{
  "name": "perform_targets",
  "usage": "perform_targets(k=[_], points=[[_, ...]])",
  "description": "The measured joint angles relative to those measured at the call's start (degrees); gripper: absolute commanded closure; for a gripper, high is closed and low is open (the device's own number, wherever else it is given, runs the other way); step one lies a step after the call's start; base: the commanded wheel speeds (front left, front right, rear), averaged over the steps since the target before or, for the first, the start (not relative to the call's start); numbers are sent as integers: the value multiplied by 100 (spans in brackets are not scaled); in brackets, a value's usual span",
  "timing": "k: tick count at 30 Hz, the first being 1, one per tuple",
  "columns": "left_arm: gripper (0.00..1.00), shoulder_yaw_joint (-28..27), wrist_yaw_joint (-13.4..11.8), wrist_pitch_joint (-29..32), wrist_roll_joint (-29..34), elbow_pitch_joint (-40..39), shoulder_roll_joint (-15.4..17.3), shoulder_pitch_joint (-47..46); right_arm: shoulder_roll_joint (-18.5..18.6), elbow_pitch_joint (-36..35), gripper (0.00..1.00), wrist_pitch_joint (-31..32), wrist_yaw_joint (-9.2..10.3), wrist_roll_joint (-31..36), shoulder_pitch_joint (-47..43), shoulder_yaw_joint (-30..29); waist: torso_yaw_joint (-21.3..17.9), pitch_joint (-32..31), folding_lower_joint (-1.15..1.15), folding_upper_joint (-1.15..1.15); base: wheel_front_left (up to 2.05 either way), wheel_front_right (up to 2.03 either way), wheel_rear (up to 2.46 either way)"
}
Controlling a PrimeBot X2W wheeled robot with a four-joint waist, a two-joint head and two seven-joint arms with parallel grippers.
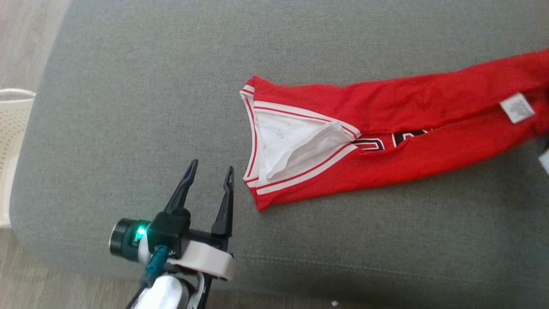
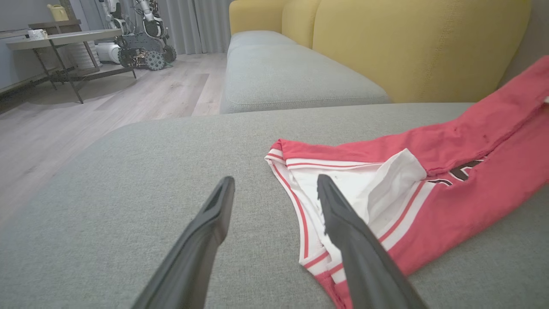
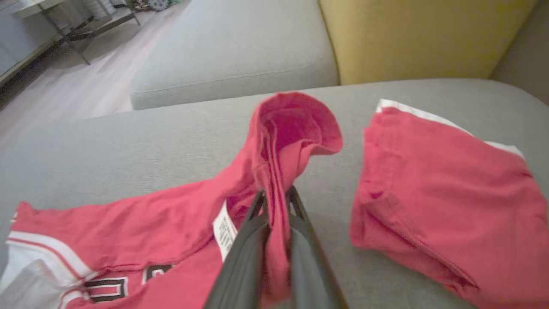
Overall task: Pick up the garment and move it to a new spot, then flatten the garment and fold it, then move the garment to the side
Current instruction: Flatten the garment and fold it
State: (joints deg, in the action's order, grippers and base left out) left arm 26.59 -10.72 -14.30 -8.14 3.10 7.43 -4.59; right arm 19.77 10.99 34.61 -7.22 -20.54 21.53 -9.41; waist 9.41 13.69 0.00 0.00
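Observation:
The garment (image 1: 386, 128) is a red jersey with white and red trim and black letters, lying stretched across the grey sofa cushion (image 1: 128, 107). Its white-lined opening faces my left gripper (image 1: 213, 165), which stands open just left of and apart from that end. In the left wrist view the left gripper (image 2: 275, 179) is open, its right finger in front of the garment's (image 2: 472, 193) trimmed edge. My right gripper (image 3: 276, 193) is shut on a raised fold of the garment (image 3: 171, 223) near its white label (image 3: 224, 231).
A second folded red piece of cloth (image 3: 441, 193) lies on the cushion right of my right gripper. A yellow backrest (image 2: 407, 43) rises behind. A white basket (image 1: 13, 128) stands on the floor at the left. A table (image 2: 60, 38) and another robot (image 2: 141, 43) are far off.

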Motion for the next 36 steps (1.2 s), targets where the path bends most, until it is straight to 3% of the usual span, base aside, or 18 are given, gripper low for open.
perform_targets(k=[8,14,32,33,34,35,36], points=[[0,-49,118,0,52,136,-59,70,-283,-977,100,309,0,-19,-25,1227,205,-94,0,0,0,0,0],[0,-77,172,0,93,218,-122,72,-617,-1071,100,360,0,-78,-19,2109,481,-99,0,0,0,0,0],[0,-102,319,0,118,368,-312,60,-1337,679,100,78,0,-164,580,3646,1047,51,0,0,0,0,0],[0,-105,322,0,118,380,-315,60,-1363,754,81,79,0,-188,580,3707,1056,56,0,0,0,0,0],[0,-113,323,0,118,387,-323,60,-1388,842,17,82,0,-215,578,3750,1062,58,0,0,0,0,0],[0,-119,323,0,118,393,-327,60,-1396,894,0,78,0,-248,575,3778,1065,60,0,0,0,0,0],[0,-123,324,0,118,401,-334,60,-1408,912,0,15,0,-331,569,3758,1067,60,0,0,0,0,0]])
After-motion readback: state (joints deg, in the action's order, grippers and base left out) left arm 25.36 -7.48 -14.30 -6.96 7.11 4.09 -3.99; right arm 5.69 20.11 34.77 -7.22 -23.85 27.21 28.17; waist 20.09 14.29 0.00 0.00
